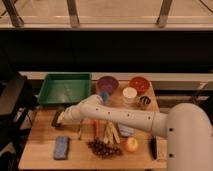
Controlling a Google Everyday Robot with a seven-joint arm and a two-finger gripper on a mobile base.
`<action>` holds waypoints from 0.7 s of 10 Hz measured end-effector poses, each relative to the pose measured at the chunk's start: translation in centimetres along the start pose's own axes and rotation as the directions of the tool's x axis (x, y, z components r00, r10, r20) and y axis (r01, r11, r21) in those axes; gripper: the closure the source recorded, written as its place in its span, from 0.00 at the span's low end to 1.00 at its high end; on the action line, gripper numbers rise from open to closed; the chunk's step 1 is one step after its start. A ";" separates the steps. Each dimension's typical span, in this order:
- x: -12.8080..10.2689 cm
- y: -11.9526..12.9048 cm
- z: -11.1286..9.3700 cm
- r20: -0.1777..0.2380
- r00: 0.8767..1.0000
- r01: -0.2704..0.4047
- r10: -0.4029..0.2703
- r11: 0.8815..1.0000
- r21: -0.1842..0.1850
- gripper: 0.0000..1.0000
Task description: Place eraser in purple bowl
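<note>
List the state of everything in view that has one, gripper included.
Eraser: gripped, down at the table.
Gripper: shut on the eraser, left side of table.
Purple bowl: upright, no eraser inside.
Red bowl: upright.
White cup: upright.
Green tray: flat on table.

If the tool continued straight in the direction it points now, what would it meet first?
The tool, at the table's left side, points left and downward and looks shut on the dark eraser. Going on, it would probably press into the table just beneath, though depth is unclear.
</note>
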 end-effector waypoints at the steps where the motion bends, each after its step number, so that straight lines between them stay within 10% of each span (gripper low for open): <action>1: 0.2 -1.8 -1.8 -0.034 0.999 0.023 -0.022 1.000 0.011 1.00; 7: 1.2 -1.0 -5.1 -0.077 0.997 -0.010 0.018 0.994 0.108 1.00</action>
